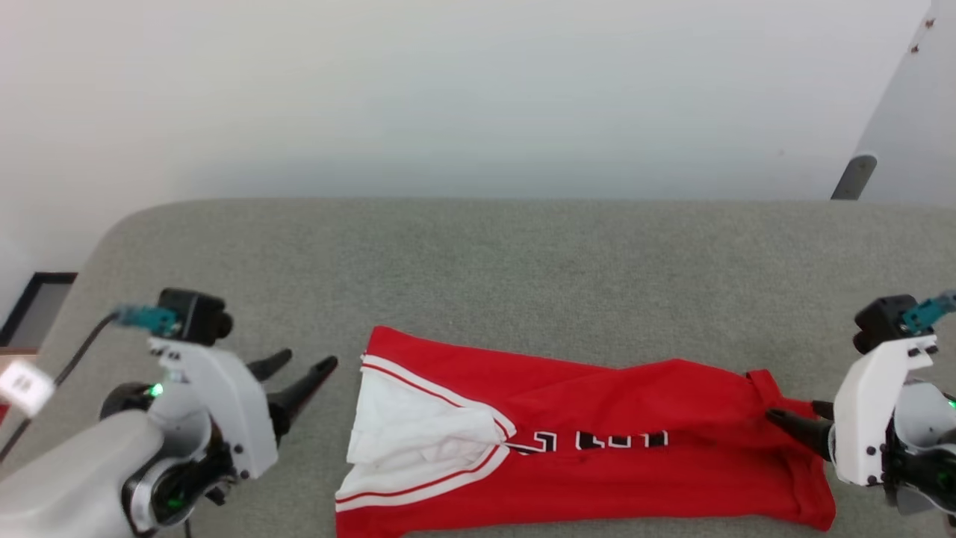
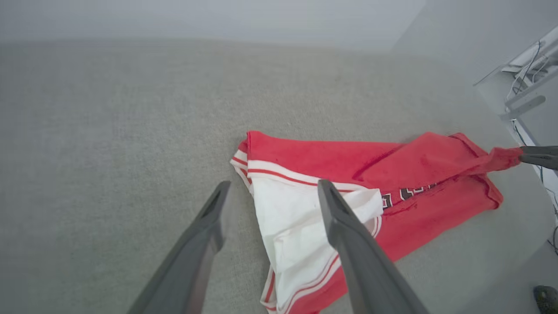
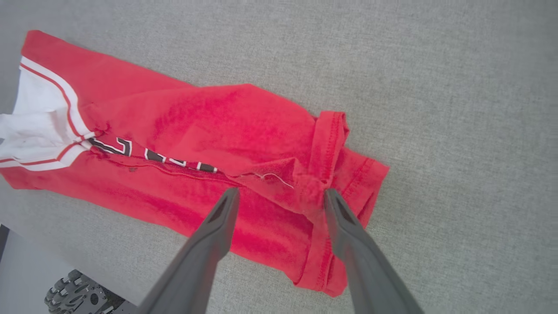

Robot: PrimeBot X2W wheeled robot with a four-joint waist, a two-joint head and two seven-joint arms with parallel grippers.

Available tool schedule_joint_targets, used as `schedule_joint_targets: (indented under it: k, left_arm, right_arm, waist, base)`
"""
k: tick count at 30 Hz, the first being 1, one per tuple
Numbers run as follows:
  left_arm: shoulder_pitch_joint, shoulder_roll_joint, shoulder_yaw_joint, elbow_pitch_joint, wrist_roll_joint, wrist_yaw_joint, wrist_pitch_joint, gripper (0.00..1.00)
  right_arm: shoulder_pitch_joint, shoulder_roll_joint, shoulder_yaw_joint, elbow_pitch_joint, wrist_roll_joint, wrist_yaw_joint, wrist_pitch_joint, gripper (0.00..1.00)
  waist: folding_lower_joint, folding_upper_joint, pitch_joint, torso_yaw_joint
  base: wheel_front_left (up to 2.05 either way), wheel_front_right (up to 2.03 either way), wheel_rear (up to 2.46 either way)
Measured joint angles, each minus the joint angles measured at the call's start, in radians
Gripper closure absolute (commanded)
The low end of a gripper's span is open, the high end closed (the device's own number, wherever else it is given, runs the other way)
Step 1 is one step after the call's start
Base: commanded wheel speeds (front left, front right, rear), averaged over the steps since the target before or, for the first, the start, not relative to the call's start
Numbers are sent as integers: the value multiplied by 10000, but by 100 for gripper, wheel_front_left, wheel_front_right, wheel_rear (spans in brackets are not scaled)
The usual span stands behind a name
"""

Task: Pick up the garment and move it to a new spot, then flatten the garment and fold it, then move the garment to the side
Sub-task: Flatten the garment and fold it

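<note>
Where the fold line crosses the chest, black block letters (image 1: 601, 441) outlined in white are seen, but they are half tucked under and cannot be read. Item: one red shirt (image 1: 597, 396) with a white sleeve (image 1: 418, 430) and red-and-white stripe trim, laid folded lengthwise on a grey cloth surface (image 1: 523, 254), close to its near edge. Left gripper (image 2: 273, 184): fingers spread apart, nothing held, set just beside the sleeve end of the shirt, with one finger seen over the white cloth in the wrist view. Right gripper (image 3: 281, 192): fingers spread apart over the hem end, where a bunched red fold is touched by one finger (image 3: 348, 231); the fold is not clamped.
</note>
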Motion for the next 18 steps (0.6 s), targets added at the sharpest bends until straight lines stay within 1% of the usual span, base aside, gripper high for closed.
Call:
schedule_joint_targets:
  k: [1,3,4,6,8,10,12,14,17,18]
  left_arm:
    - [125,88,40,-63,268,0,-462,0]
    - [426,196,203,-148,343,121,-1241,0]
    - [572,267,230,-217,545,130,-1670,0]
    - [894,320,454,-328,598,349,-2506,0]
    - [1168,428,606,-464,821,502,-3081,0]
    - [1471,479,918,-558,963,769,-3363,0]
    - [1798,508,1287,-692,1360,966,-3455,0]
    - [2222,366,2125,-805,1737,1185,-3478,0]
    - [3032,38,3609,-1043,2796,1444,-3513,0]
    - [3409,-104,4002,-1124,3103,1457,-3513,0]
  right_arm:
    - [81,-8,-65,2,-33,0,-36,0]
    - [220,-17,-226,29,-71,0,-134,0]
    - [272,-36,-314,52,-96,0,-163,0]
    - [350,-38,-500,90,-132,0,-211,0]
    - [464,-38,-696,188,-219,0,-194,0]
    - [536,-38,-871,265,-272,0,-159,0]
    - [582,-36,-1093,366,-357,0,-77,0]
    - [633,-40,-1298,454,-464,0,0,0]
    - [665,-40,-1607,644,-589,0,165,0]
    - [670,-36,-1718,736,-606,0,201,0]
  waist:
    - [0,-1,-62,27]
    - [0,0,-146,97]
    - [0,-1,-177,137]
    - [-1,0,-228,211]
    - [0,0,-260,287]
    - [0,0,-277,363]
    - [-1,-1,-280,437]
    - [0,0,-269,513]
    - [0,0,-219,621]
    - [0,0,-200,661]
  base:
    - [0,0,0]
    - [0,0,0]
    - [0,0,0]
    - [0,0,0]
    - [0,0,0]
    - [0,0,0]
    - [0,0,0]
    - [0,0,0]
    - [0,0,0]
    - [0,0,0]
